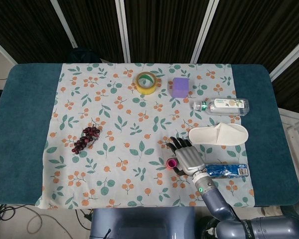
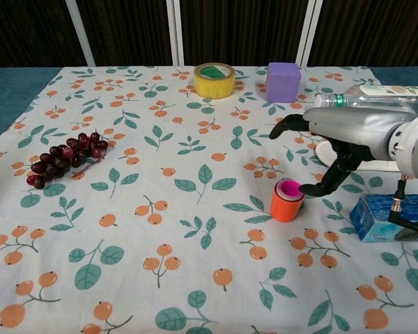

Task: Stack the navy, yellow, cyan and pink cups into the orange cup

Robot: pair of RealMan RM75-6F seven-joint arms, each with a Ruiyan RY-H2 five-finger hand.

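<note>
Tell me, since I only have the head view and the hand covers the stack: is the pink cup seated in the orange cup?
Observer: In the chest view the pink cup sits down inside the orange cup, only its rim showing.
Operator: Is the right hand holding it?
Observer: No. The right hand is open, fingers spread above and beside the stack, nothing in them.
Operator: What is nearest on the right?
Observer: A blue box lies on the cloth, apart from the cups.

Right hand — silver shell, black fingers — green wrist light.
</note>
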